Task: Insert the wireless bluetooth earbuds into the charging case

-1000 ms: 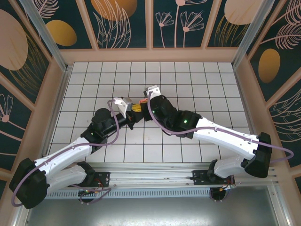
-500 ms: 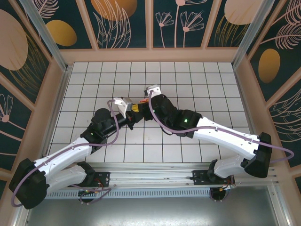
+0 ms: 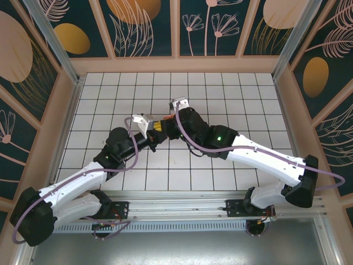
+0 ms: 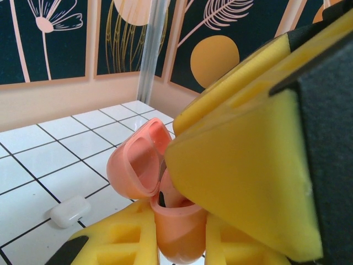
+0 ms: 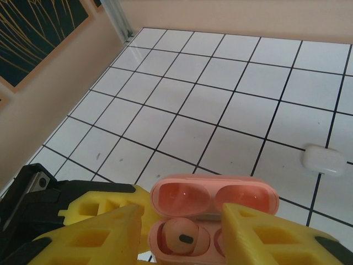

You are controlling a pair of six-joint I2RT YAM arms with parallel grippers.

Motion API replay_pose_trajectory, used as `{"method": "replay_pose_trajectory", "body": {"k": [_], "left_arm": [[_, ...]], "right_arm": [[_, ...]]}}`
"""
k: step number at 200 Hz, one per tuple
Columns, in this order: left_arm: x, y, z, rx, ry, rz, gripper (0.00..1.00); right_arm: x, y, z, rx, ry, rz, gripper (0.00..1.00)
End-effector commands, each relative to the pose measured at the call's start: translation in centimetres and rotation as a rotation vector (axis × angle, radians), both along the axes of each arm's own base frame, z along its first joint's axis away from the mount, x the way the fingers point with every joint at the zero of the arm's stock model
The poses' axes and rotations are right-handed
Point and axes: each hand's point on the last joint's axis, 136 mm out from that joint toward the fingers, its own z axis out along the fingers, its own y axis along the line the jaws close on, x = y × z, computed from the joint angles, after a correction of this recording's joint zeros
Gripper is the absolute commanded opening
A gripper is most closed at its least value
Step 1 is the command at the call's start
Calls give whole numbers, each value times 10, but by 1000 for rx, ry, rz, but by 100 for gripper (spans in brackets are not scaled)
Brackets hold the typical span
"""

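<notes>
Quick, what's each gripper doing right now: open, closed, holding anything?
Left gripper: closed on the pink case.
Right gripper: open, fingers apart over the case, which is seen between them.

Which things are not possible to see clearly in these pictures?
Right wrist: a finger of the right hand covers the right slot of the charging case.
Top external: the two arms cover the case.
Left wrist: a yellow finger blocks the case's inside.
</notes>
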Motion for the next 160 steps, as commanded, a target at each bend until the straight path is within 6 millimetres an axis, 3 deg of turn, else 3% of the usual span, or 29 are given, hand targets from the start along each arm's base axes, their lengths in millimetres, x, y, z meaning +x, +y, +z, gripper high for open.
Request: {"method": "replay_pose_trajectory", "body": {"k": [1, 39, 131, 160], "left_arm": [[-4, 1, 27, -62, -62, -8, 14], [-4, 1, 27, -62, -60, -6, 14], [-6, 1, 24, -27, -81, -14, 15], [-12, 0, 26, 28, -121, -47, 15]], "right_arm": [[2, -1, 7, 11, 25, -19, 43], [2, -2, 10, 24, 25, -18, 44], [-9, 0, 48, 166, 8, 74, 44], [-3, -17, 62, 220, 19, 62, 44]]}}
